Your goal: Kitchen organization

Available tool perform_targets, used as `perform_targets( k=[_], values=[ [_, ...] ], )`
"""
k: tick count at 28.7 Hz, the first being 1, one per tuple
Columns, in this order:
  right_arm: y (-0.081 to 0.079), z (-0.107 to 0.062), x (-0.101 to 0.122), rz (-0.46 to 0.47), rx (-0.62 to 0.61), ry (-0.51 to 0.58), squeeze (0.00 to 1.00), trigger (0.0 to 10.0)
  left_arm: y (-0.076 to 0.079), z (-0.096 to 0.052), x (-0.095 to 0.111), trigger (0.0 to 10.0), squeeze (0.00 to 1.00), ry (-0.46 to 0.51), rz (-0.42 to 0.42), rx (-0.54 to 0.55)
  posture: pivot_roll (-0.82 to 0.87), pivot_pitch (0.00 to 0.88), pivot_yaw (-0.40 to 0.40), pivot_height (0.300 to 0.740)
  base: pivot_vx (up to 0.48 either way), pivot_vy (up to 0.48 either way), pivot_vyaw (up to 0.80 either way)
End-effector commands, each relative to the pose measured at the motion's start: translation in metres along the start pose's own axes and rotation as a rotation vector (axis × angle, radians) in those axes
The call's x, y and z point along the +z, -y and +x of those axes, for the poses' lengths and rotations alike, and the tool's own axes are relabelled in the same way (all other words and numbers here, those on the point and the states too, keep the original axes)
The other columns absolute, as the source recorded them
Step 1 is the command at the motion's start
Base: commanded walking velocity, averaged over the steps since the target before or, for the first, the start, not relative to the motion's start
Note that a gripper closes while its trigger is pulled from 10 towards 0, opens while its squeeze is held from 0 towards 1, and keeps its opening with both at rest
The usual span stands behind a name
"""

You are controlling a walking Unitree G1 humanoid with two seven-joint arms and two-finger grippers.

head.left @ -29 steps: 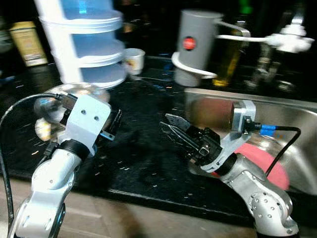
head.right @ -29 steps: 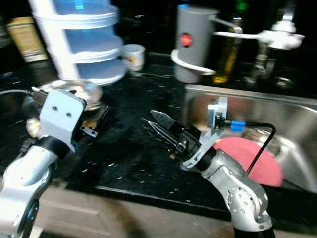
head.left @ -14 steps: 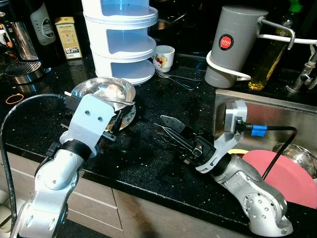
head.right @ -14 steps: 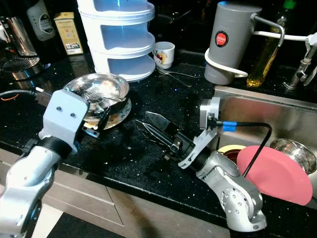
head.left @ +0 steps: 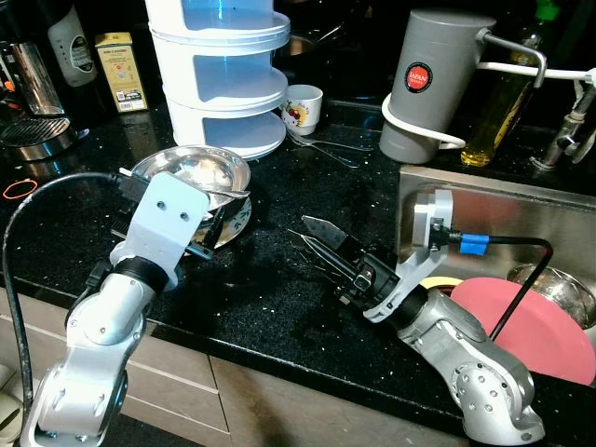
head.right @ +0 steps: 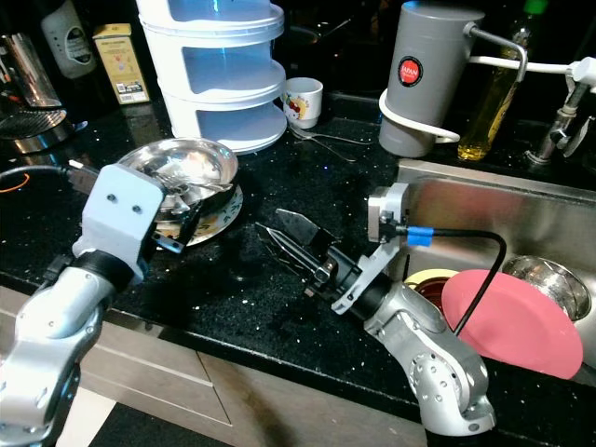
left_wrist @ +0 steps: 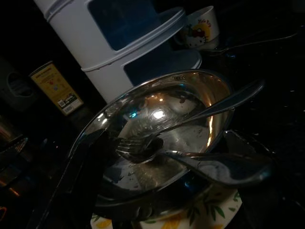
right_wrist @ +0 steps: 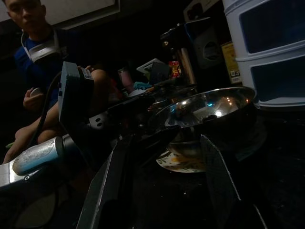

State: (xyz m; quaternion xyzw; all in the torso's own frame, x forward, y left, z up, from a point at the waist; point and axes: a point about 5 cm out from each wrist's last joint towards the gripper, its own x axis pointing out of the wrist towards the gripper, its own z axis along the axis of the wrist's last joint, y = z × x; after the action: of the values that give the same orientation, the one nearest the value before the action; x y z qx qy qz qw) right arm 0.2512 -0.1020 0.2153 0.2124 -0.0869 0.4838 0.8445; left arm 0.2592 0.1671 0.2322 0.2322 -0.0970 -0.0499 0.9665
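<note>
A black speckled kitchen surface (head.left: pixel 270 307) runs from a coffee machine at the left to a stainless sink (head.left: pixel 521 209) at the right, with bottles and a tin along the dark back wall. On the left part sits a steel bowl (head.left: pixel 191 172) on top of a flowered plate (head.left: pixel 237 219), and the left wrist view shows a fork (left_wrist: pixel 143 140) and a spoon (left_wrist: pixel 214 164) lying in the bowl. Just behind it stands a white tiered container (head.left: pixel 228 79), with a small printed cup (head.left: pixel 304 108) beside that and a grey jug (head.left: pixel 431 84) further right.

The left gripper (head.left: pixel 200 233) is right at the bowl's near rim; from the wrist view its jaws look spread either side of the rim, though the dimness leaves me unsure, and it holds nothing. The right gripper (head.left: pixel 321 247) hovers low over bare surface between bowl and sink, jaws parted and empty, pointing toward the bowl.

I'd judge the step to be picking up the bowl stack for the sink, where a pink plate (head.left: pixel 540 331) already lies. To do it well, the left jaws want a firm bite on the rim, and the lift should stay level, or the loose cutlery will slide out and the plate below may get dragged.

There is open room between bowl and sink. The tight spots are the container close behind the bowl, the surface's front edge near the left arm, and the sink's raised rim.
</note>
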Motion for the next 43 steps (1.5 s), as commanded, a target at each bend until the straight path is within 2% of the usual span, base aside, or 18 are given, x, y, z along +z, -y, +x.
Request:
perform_targets(
  k=[1, 6, 15, 16, 17, 19, 20, 29, 30, 31, 32, 43],
  values=[
    [0.000, 0.001, -0.001, -0.007, -0.007, 0.001, 0.00, 10.0, -0.002, 0.003, -0.001, 10.0, 0.00, 0.000, 0.001, 0.008, 0.02, 0.043, -0.032, 0.740, 0.000, 0.000, 0.00],
    [0.000, 0.001, -0.001, -0.010, -0.012, 0.005, 0.00, 10.0, -0.004, 0.008, -0.001, 10.0, 0.00, 0.029, -0.012, 0.000, 0.02, 0.044, -0.030, 0.740, 0.000, 0.000, 0.00],
    [-0.001, 0.001, 0.000, -0.011, -0.014, 0.006, 0.00, 10.0, 0.009, 0.009, -0.004, 9.8, 0.00, 0.065, -0.057, -0.044, 0.01, 0.049, -0.031, 0.740, 0.000, 0.000, 0.00],
    [-0.001, 0.001, 0.000, -0.011, -0.015, 0.006, 0.00, 10.0, 0.010, 0.009, -0.004, 9.3, 0.00, 0.068, -0.057, -0.046, 0.01, 0.050, -0.031, 0.740, 0.000, 0.000, 0.00],
    [-0.001, 0.001, 0.000, -0.012, -0.015, 0.007, 0.00, 10.0, 0.010, 0.010, -0.005, 6.6, 0.00, 0.072, -0.056, -0.047, 0.01, 0.050, -0.031, 0.740, 0.000, 0.000, 0.00],
    [-0.001, 0.001, 0.000, -0.012, -0.015, 0.007, 0.00, 10.0, 0.010, 0.010, -0.005, 6.6, 0.00, 0.075, -0.056, -0.047, 0.01, 0.050, -0.031, 0.740, 0.000, 0.000, 0.00],
    [-0.001, 0.001, 0.000, -0.012, -0.015, 0.007, 0.00, 10.0, 0.011, 0.010, -0.005, 0.0, 0.00, 0.080, -0.051, -0.048, 0.01, 0.050, -0.032, 0.740, 0.000, 0.000, 0.00],
    [-0.001, 0.000, 0.000, -0.014, -0.014, 0.004, 0.00, 10.0, 0.012, 0.008, -0.006, 0.0, 0.00, 0.095, -0.051, -0.049, 0.01, 0.049, -0.031, 0.740, 0.000, 0.000, 0.00],
    [0.000, 0.000, -0.001, -0.014, -0.014, 0.002, 0.00, 10.0, 0.013, 0.007, -0.006, 8.4, 0.00, 0.095, -0.055, -0.052, 0.01, 0.047, -0.030, 0.740, 0.000, 0.000, 0.00],
    [0.000, 0.000, -0.001, -0.014, -0.014, 0.002, 0.00, 10.0, 0.013, 0.007, -0.006, 8.4, 0.00, 0.095, -0.055, -0.052, 0.01, 0.047, -0.030, 0.740, 0.000, 0.000, 0.00],
    [0.000, -0.001, -0.001, -0.015, -0.013, 0.001, 0.00, 10.0, 0.013, 0.006, -0.005, 10.0, 0.00, 0.096, -0.060, -0.054, 0.01, 0.045, -0.028, 0.740, 0.000, 0.000, 0.00],
    [0.000, -0.002, -0.001, -0.017, -0.005, -0.007, 0.00, 10.0, 0.027, -0.009, 0.003, 10.0, 0.00, 0.104, -0.108, -0.092, 0.01, 0.033, -0.029, 0.740, 0.000, 0.000, 0.00]
  ],
)
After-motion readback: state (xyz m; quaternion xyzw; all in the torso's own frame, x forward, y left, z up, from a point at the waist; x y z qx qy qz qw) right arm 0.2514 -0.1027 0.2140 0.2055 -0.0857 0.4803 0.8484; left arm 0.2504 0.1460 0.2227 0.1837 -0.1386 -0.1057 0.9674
